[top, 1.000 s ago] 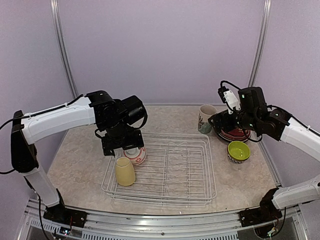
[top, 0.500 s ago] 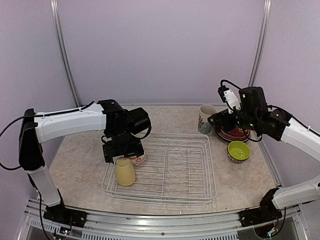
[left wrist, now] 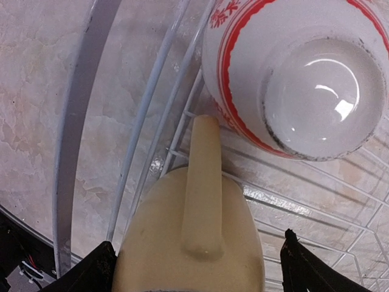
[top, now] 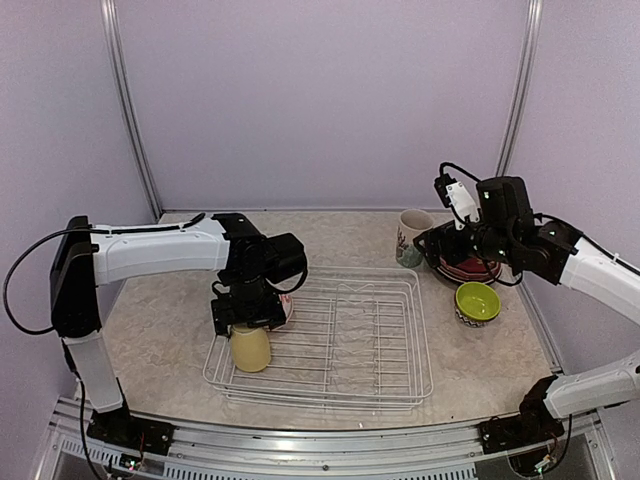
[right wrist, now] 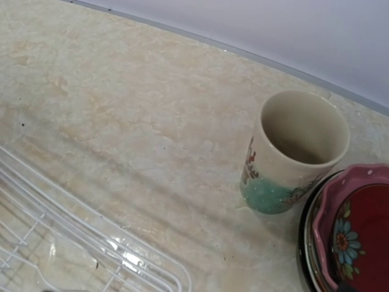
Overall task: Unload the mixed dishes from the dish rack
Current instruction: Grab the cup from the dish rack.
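The dish rack (top: 370, 340) lies mid-table. A pale yellow mug (top: 250, 347) lies in its near-left corner, and a red-patterned bowl (top: 284, 312) sits upside down just behind it, mostly hidden by my left arm. My left gripper (top: 248, 322) is low over the mug. In the left wrist view the mug (left wrist: 194, 243) shows handle-up between my open fingers (left wrist: 91, 272), with the bowl (left wrist: 304, 79) beyond. My right gripper (top: 436, 246) hovers between the floral cup (top: 411, 236) and the plate stack (top: 468, 268). Its fingers are open.
A lime-green bowl (top: 477, 300) stands right of the rack, in front of the plates. The right wrist view shows the floral cup (right wrist: 298, 152), the maroon top plate (right wrist: 358, 231) and the rack's far corner (right wrist: 91, 237). Metal frame posts rise at the back.
My left gripper has moved nearer and lower, from over the red-patterned bowl to down around the yellow mug. The right arm has barely moved.
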Available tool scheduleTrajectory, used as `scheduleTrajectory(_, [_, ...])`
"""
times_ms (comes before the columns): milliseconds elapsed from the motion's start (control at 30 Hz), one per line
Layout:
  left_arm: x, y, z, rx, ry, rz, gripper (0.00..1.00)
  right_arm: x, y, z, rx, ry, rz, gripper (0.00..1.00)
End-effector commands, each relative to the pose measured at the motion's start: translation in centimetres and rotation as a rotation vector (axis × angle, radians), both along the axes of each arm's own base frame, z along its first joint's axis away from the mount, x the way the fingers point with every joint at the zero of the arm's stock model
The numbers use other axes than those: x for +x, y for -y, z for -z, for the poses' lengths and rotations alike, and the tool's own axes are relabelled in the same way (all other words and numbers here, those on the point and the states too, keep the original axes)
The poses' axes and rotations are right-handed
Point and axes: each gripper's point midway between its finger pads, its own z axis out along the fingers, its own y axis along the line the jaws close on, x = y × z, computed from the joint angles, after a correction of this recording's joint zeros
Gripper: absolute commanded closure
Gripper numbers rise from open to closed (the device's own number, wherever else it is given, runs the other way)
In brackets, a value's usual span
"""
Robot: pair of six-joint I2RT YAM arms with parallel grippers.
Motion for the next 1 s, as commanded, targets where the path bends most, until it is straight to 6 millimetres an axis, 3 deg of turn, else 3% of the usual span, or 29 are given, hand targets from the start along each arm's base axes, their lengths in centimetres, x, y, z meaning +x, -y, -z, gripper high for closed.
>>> scheduleTrajectory(0, [-0.5, 0.3, 1.0, 0.022, -0.025, 0.023, 0.12, -0.1, -0.3, 0.7, 0.014, -0.010, -0.005, 0.02])
scheduleTrajectory(300, [-0.8, 0.1, 2.1, 0.053, -0.042, 0.033, 0.13, -0.3, -0.4, 0.8, 0.024, -0.012, -0.008, 0.02])
scheduleTrajectory(500, [-0.9, 0.0, 2.2, 0.058, -0.044, 0.041, 0.30, -0.4, -0.1, 0.5, 0.028, -0.004, -0.002, 0.02])
scheduleTrajectory(667, [-0.9, 0.8, 0.6, 0.024, -0.023, 0.070, 0.44, -0.5, -0.1, 0.5, 0.029, -0.007, -0.001, 0.02])
scheduleTrajectory(967, [-0.7, 2.3, -3.9, -0.088, 0.056, 0.130, 0.54, -0.4, -0.4, 0.1, 0.050, -0.003, -0.008, 0.02])
